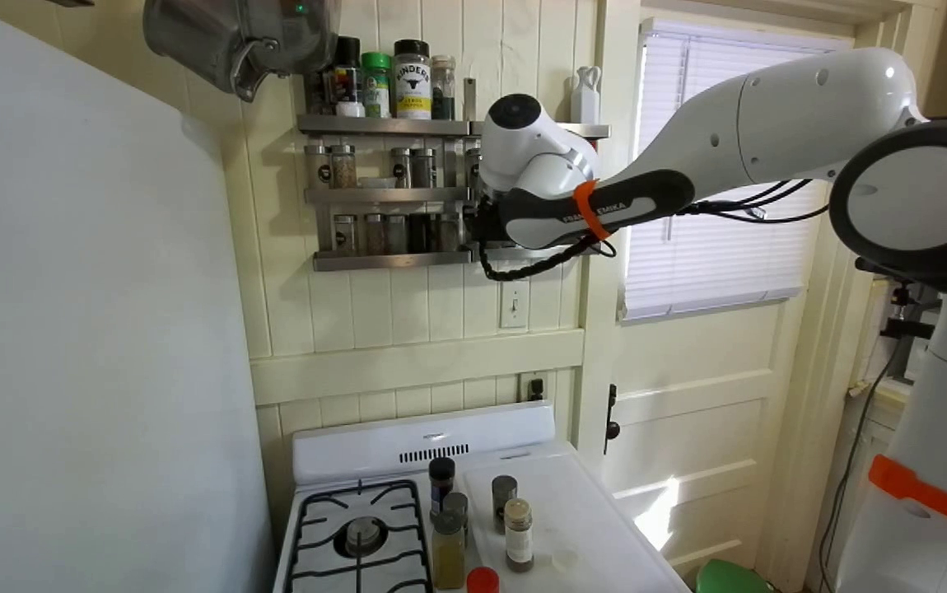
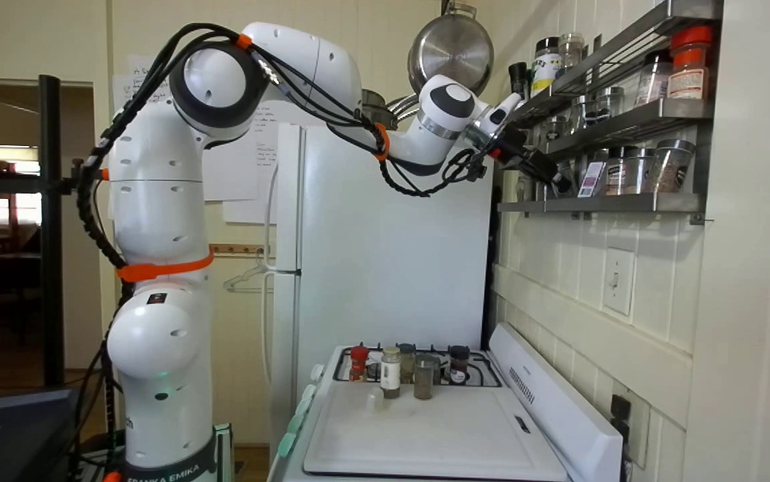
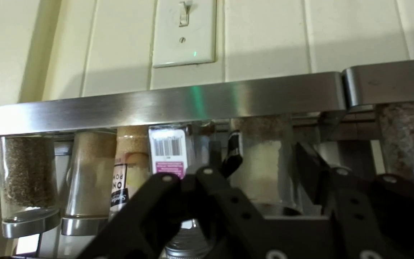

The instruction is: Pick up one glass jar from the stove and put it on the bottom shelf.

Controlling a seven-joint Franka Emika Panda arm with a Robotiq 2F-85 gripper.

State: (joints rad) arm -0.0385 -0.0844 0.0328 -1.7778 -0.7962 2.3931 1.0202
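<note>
In the wrist view, the hand has its hard-edged black fingers parted on either side of a round, clear glass jar with a dark, grainy layer toward its base; whether they grip it I cannot tell. The jar's lower end is hidden by the flat, brushed-metal front of the bottom shelf. In both exterior views, straight-sided jars with dark, tan and red tops stand on the smooth white stove.
</note>
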